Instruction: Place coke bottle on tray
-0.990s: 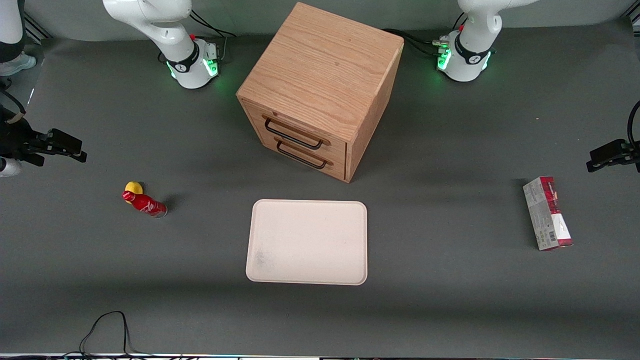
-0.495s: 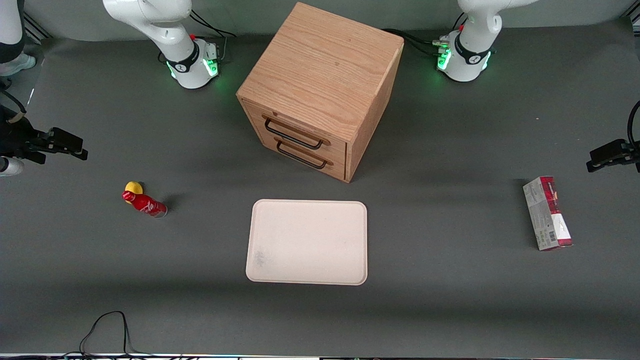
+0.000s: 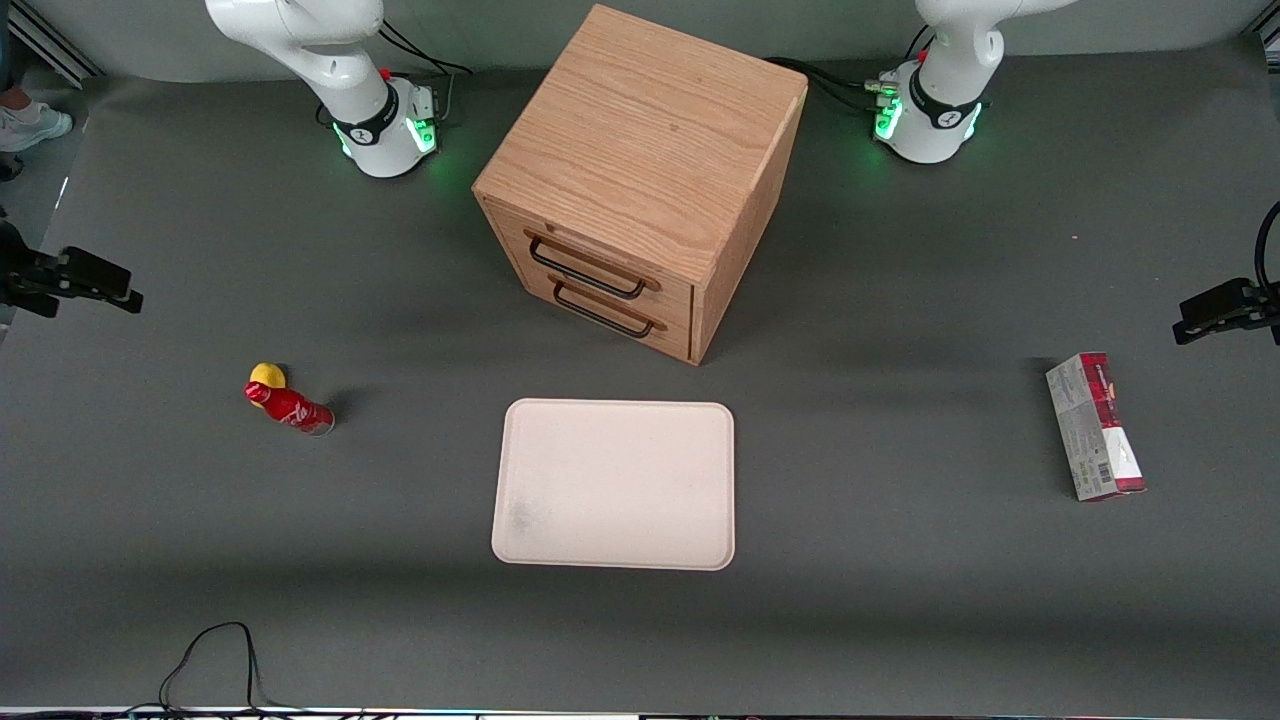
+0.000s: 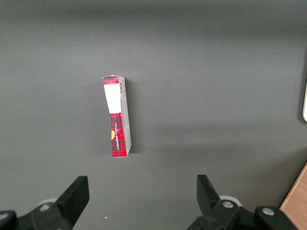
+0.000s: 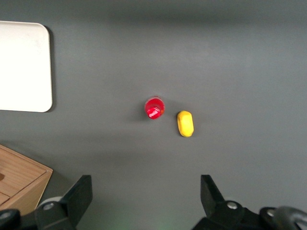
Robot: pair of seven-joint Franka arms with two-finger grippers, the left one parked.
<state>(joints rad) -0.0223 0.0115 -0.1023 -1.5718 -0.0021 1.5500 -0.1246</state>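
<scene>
Coke bottle point(image 3: 290, 407) is what you want, and it stands upright on the dark grey counter point(image 3: 900, 560) toward the working arm's end, well apart from the tray point(image 3: 614, 484). Your right wrist camera looks straight down on its red cap point(image 5: 154, 108). A small yellow lump point(image 3: 266, 375) sits just beside the bottle, slightly farther from the front camera; you can see a narrow gap between the two in the wrist view point(image 5: 185, 123).

Your end effector point(image 5: 146, 203) hangs high above the counter with its two dark fingers point(image 5: 76, 199) spread wide apart and nothing between them. In the front view it shows only as a dark shape at the frame's edge point(image 3: 70, 280), farther from the front camera than the bottle and not touching it.

The tray lies flat on the counter near the middle, cream-coloured with rounded corners, and nothing rests on it. The oak cabinet point(image 3: 640, 180) with two drawers stands farther from the front camera than the tray, its black handles point(image 3: 585, 270) turned toward the tray. A red-and-grey carton point(image 3: 1095, 427) lies on the counter toward the parked arm's end, well apart from everything else.
</scene>
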